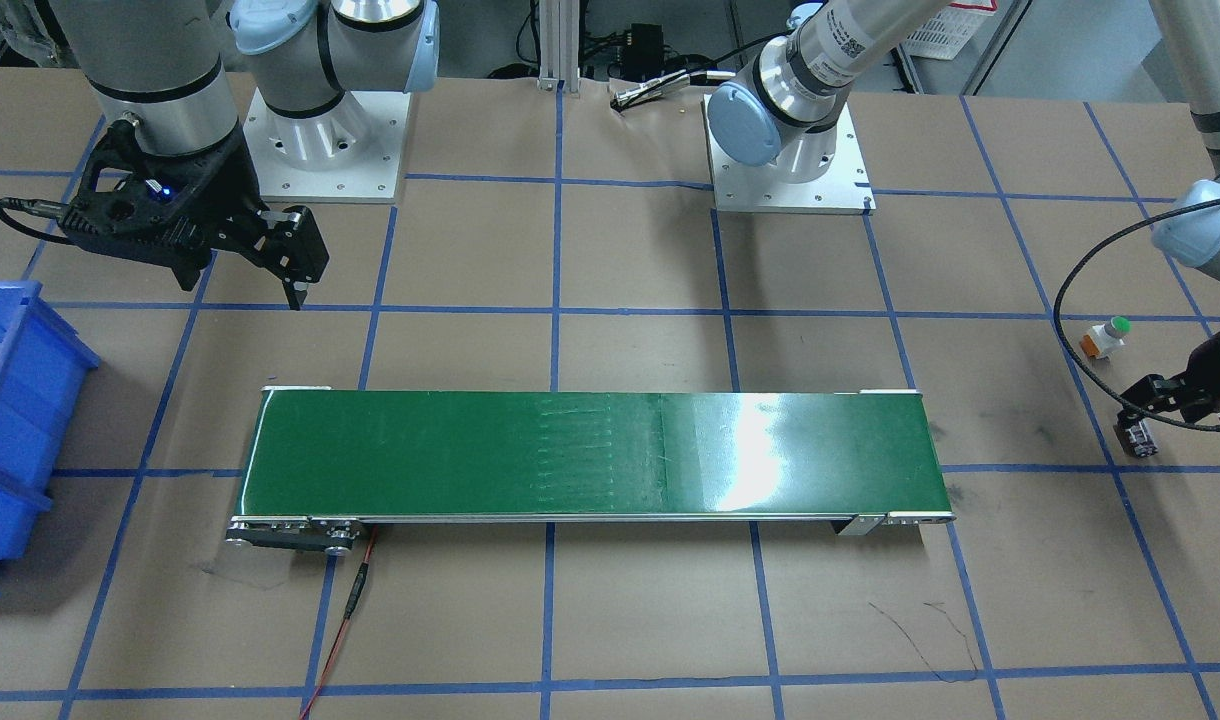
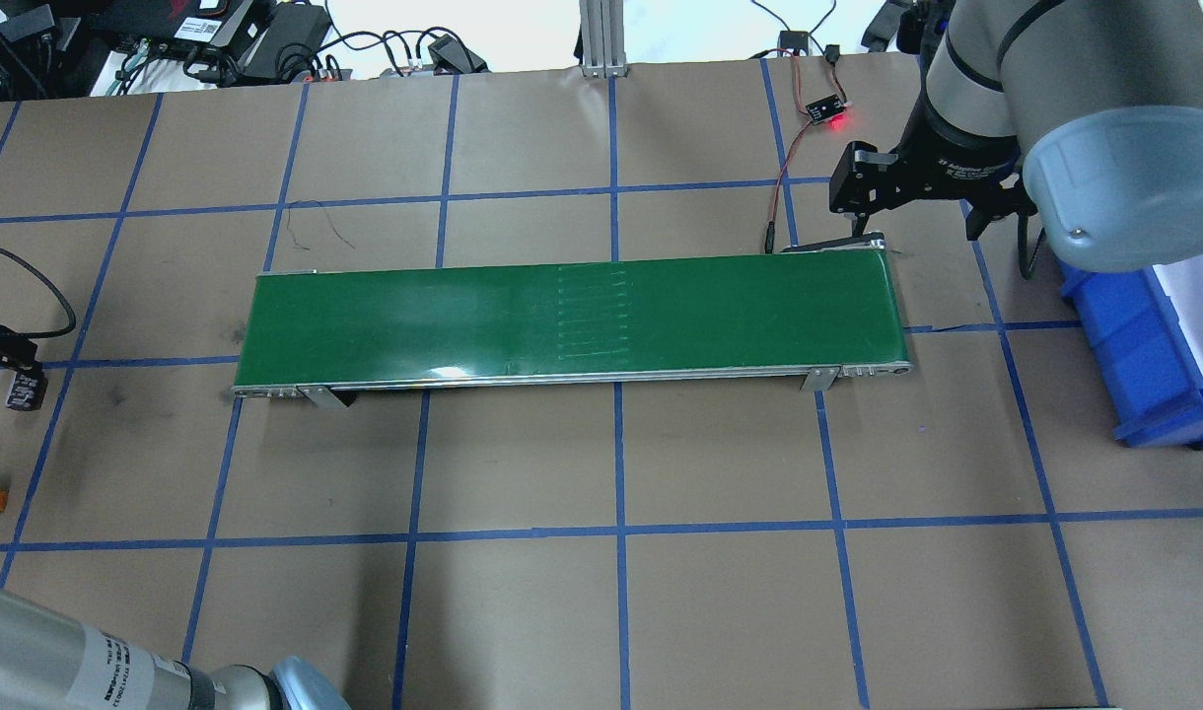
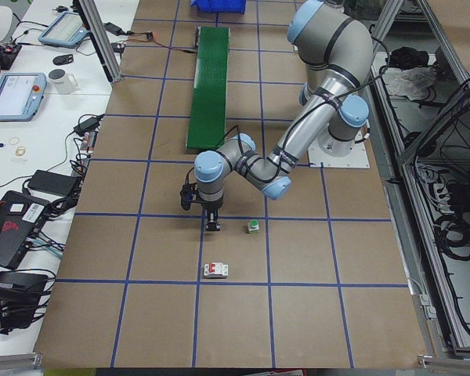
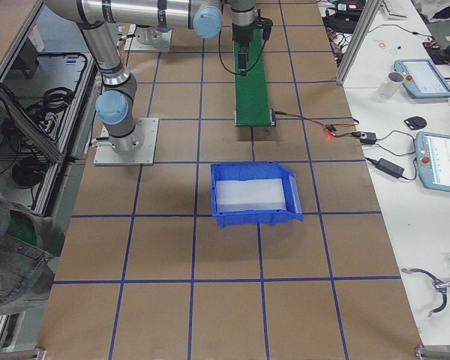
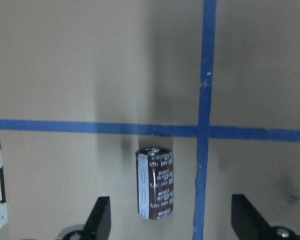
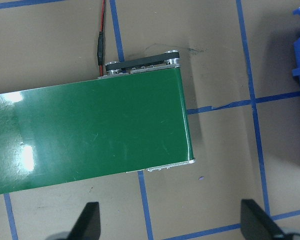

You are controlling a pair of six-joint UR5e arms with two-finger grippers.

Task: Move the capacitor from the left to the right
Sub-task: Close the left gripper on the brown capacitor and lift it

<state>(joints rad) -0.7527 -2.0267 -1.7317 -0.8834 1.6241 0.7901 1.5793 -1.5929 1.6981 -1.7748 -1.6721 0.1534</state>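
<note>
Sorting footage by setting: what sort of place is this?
Probably a robotics lab: a green conveyor belt on a taped-grid table, a blue parts bin, a teach pendant alongside.

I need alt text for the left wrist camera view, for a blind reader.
A small dark brown capacitor sits on the brown table, below the fingers of the open left tool. Blue tape lines cross near it.

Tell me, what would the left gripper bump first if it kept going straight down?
Probably the capacitor: it sits below the open fingers of the left gripper. The fingers themselves would likely reach the table beside it, though depth is unclear.
</note>
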